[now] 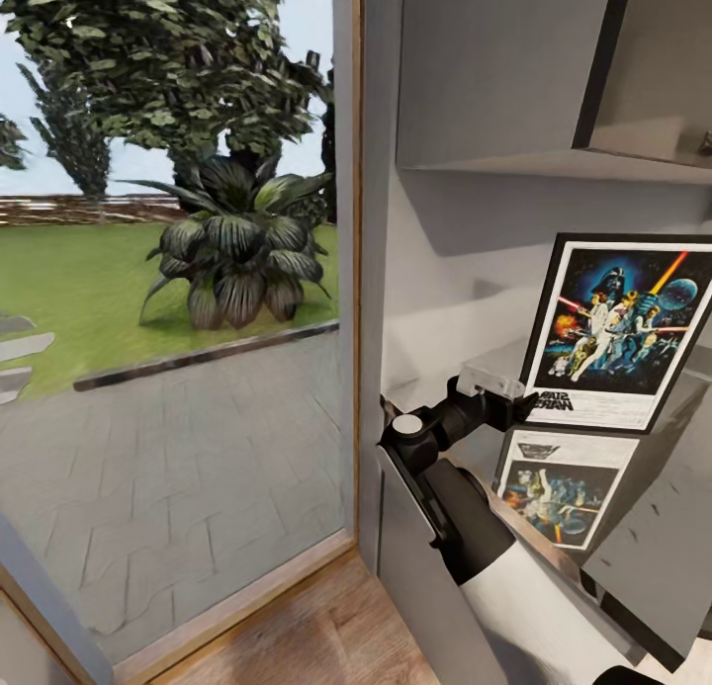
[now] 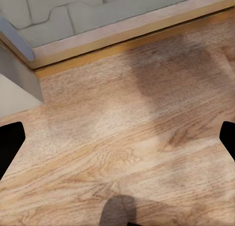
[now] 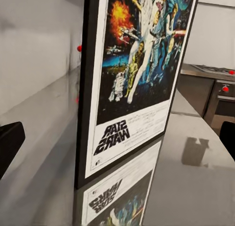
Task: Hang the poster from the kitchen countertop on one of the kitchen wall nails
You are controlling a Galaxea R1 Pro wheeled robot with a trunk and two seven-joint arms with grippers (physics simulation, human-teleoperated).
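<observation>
One poster [image 1: 621, 331] upright on kitchen countertop [image 1: 653, 537], lower edge touching glossy top, mirrored copy beneath it. We judge step in hand as reach-and-grasp. Right gripper [image 1: 516, 405] just beside poster's lower left corner, seems touching frame; we advise pinching frame edge, not print, and lifting straight to avoid tipping. In right wrist view fingers sit wide apart, poster [image 3: 132, 84] ahead between them, not clamped. Left gripper fingers [image 2: 10, 145] spread over wood floor [image 2: 127, 133], holding nothing.

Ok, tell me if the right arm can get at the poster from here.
Probably yes. The right gripper is already at the lower left corner of the poster, which stands upright on the countertop, and nothing sits between them. Whether it is gripping yet is unclear.
</observation>
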